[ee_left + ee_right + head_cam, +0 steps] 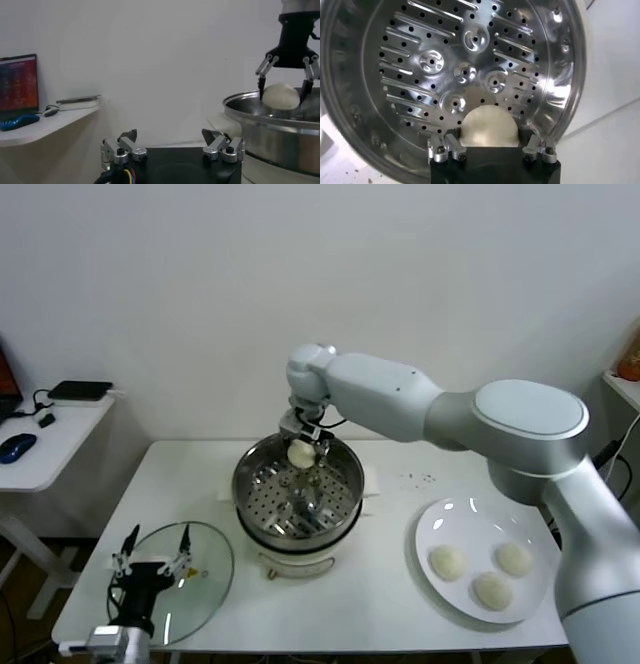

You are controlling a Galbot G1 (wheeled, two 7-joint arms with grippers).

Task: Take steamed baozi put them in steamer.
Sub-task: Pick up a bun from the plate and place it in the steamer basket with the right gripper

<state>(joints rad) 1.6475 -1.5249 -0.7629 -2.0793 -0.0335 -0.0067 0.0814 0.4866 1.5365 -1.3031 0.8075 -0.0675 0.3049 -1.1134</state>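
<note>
While it hangs over the far part of the steamer (298,496), one baozi (300,453) sits round and plump w/ no clear long side, its smooth dome facing out. The right gripper (302,446) points straight down & its fingers (262,67) are pinched on that bun, arm reaching in from the right side. Below is the holey steel floor of the basket, bare, w/ lots of room. 3 more buns (493,590) lie on the white plate (434,521) at the right, near the table edge. The left gripper (152,549) waits at the front left over the glass lid (208,565), fingers spread apart, holding nothing.
</note>
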